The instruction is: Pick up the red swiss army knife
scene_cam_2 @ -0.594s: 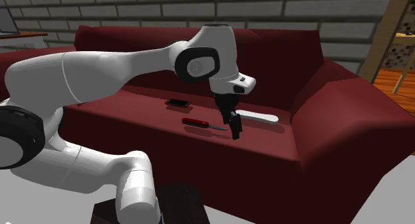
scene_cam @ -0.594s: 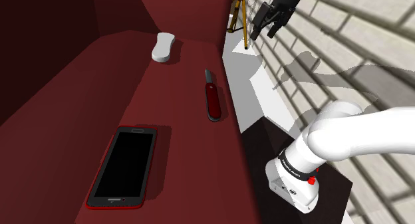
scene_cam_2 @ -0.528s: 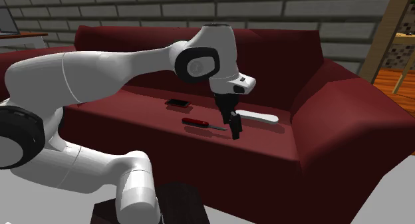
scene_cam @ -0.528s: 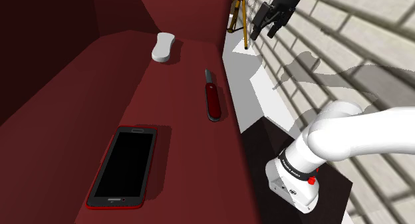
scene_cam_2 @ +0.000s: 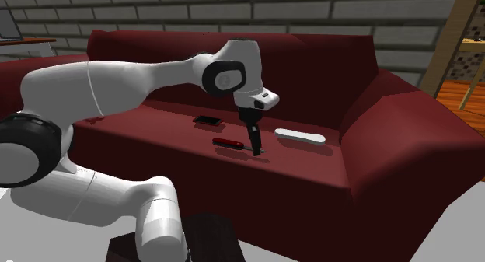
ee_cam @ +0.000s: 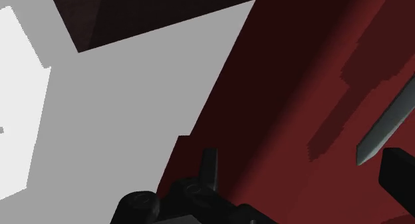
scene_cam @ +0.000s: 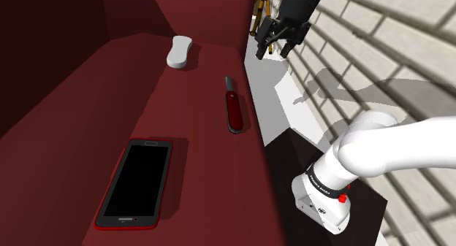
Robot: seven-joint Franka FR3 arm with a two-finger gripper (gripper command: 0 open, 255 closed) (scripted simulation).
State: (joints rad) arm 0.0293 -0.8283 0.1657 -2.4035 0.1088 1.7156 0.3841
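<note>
1. Fingers (ee_cam: 209, 164) of the claw (scene_cam: 274, 49) are standing spread, gripping nothing, hanging over the sofa's (scene_cam: 183, 98) front edge.
2. Untouched, the red swiss army knife (scene_cam: 233, 110) is lying on the seat, its blade tip sitting just beside one finger.

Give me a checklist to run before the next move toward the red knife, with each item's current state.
1. The tool open: ok, its fingers stand apart.
2. The red knife free to take: ok, it lies flat on the sofa seat with nothing on it.
3. Handle between the fingers: not ok, the grey blade lies beside one finger, not between them.
4. Neighbours apart: ok, the phone and the white object lie well away from the knife.
5. Gap between tool and seat: cannot tell.
</note>
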